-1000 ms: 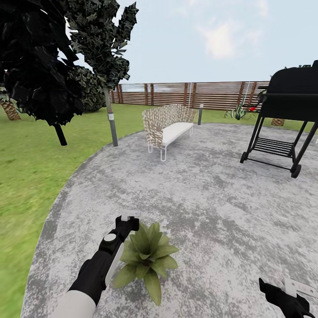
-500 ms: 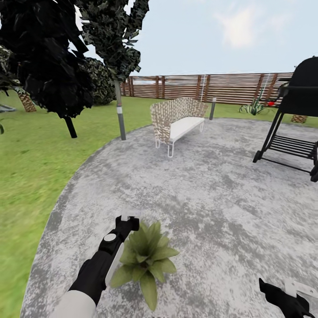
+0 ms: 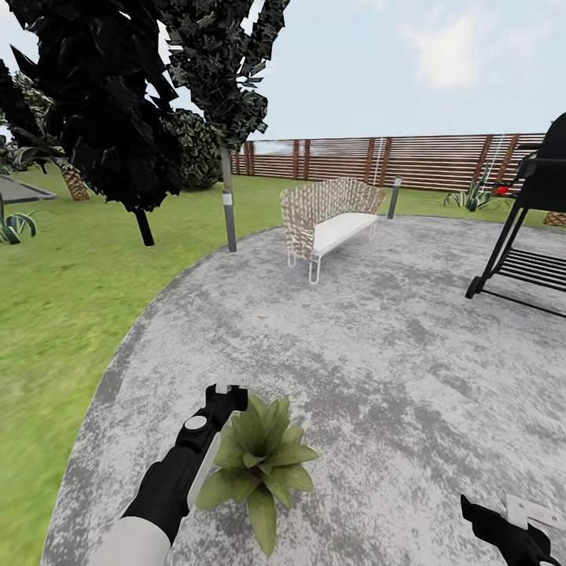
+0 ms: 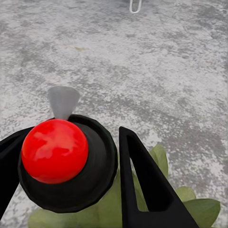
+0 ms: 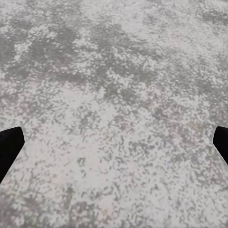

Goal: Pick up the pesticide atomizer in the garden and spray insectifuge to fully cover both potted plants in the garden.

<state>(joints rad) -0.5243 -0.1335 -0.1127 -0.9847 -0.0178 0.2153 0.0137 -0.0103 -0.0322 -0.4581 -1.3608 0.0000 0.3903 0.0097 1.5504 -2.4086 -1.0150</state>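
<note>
On the far left, green lawn (image 3: pixel 63 314) runs under dark trees (image 3: pixel 102 118) to the brown slatted fence (image 3: pixel 409 161). Nearer, on the grey mottled paving (image 3: pixel 354 354), the left end effector (image 3: pixel 228 393) reaches forward just beside one potted plant, a low rosette of broad pointed green leaves (image 3: pixel 263 460); its pot is hidden by the leaves. The left wrist view adds what the head view lacks: the left end effector (image 4: pixel 71 166) is clamped around the pesticide atomizer, a black round-bodied sprayer with a glossy red cap and grey nozzle (image 4: pixel 57 152), with the leaves directly beneath it.

So picking up appears done, and the sprayer sits over the first plant. Whether these leaves are covered cannot be told, and a second plant remains to be treated.

Farther back stand a woven wicker bench with a white seat (image 3: pixel 330 216) and, at the right edge, a black grill (image 3: pixel 534 228). At the near right, the right end effector (image 3: pixel 511 527) hangs low; its wrist view shows dark fingertips (image 5: pixel 9 145) spread wide over bare paving, holding nothing.
</note>
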